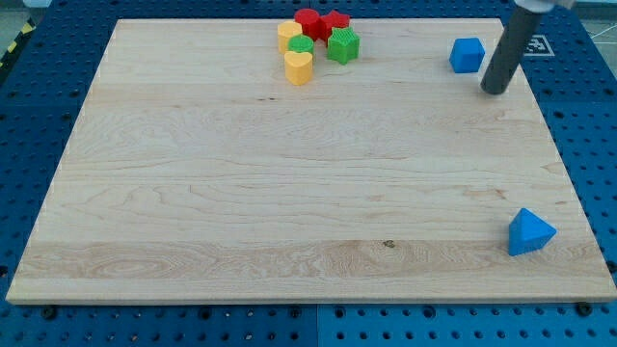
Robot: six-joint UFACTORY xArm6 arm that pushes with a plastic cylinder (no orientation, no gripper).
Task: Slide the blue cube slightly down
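Note:
The blue cube [467, 55] sits near the board's top right. My tip [494, 90] is on the board just to the cube's right and a little below it, not touching it. The dark rod rises from the tip toward the view's top right.
A blue triangular block [529, 232] lies near the board's bottom right edge. A cluster at the top centre holds a red cylinder [308, 21], a red block [334, 23], a green block [342, 45], a smaller green block [301, 45], a yellow heart-shaped block [299, 67] and a yellow block [287, 35]. The wooden board [289, 183] lies on a blue pegboard table.

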